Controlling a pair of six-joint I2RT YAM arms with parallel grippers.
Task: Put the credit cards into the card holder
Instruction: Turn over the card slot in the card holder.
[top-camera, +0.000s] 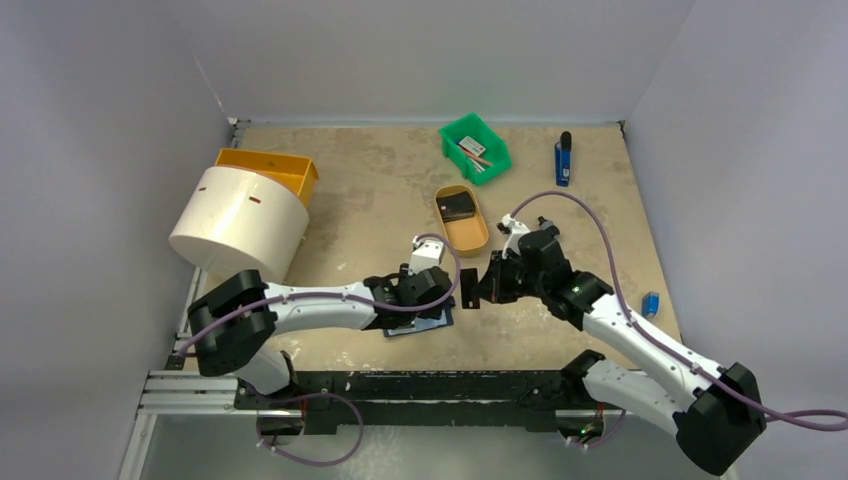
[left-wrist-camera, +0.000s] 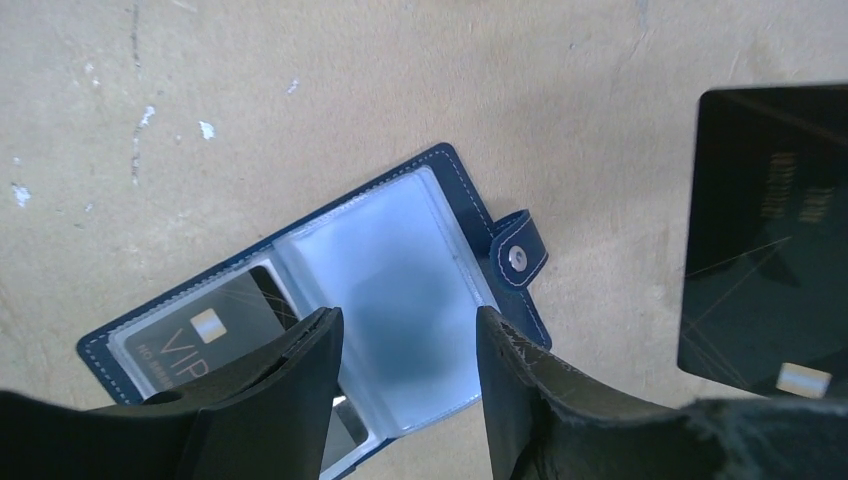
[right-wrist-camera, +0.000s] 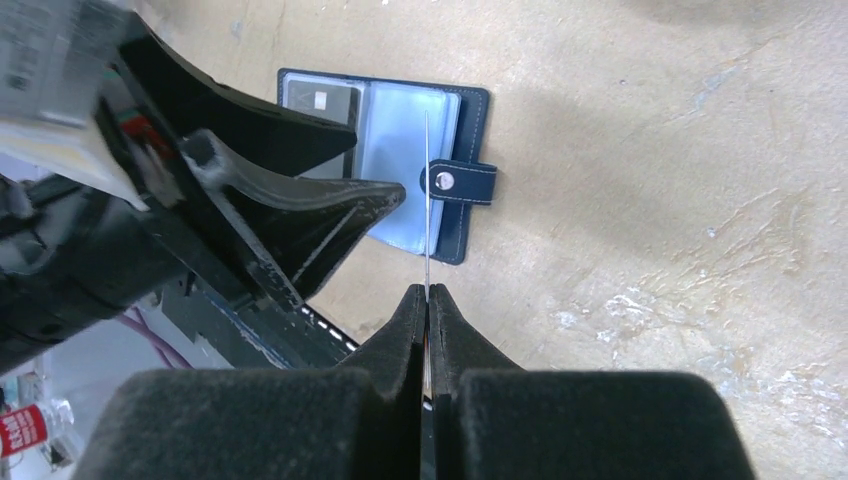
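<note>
Fingers spread, the left gripper (left-wrist-camera: 408, 335) hovers over the card holder (left-wrist-camera: 395, 240), which lies open on the table (left-wrist-camera: 300, 80), perhaps touching it. Just to the right, the right gripper (right-wrist-camera: 428, 300) pinches a dark credit card (left-wrist-camera: 765, 230) on edge.

one navy-blue folding card holder (left-wrist-camera: 400, 290), at least three black plastic credit cards (left-wrist-camera: 765, 240), one green plastic bin (top-camera: 492, 142), one orange plastic bin (top-camera: 290, 172), one tan oval tray (top-camera: 468, 238), one white cylinder (top-camera: 240, 215)

Card holder (left-wrist-camera: 400, 270) beneath left fingers (left-wrist-camera: 290, 375) (card (left-wrist-camera: 765, 230) to its right)
</note>
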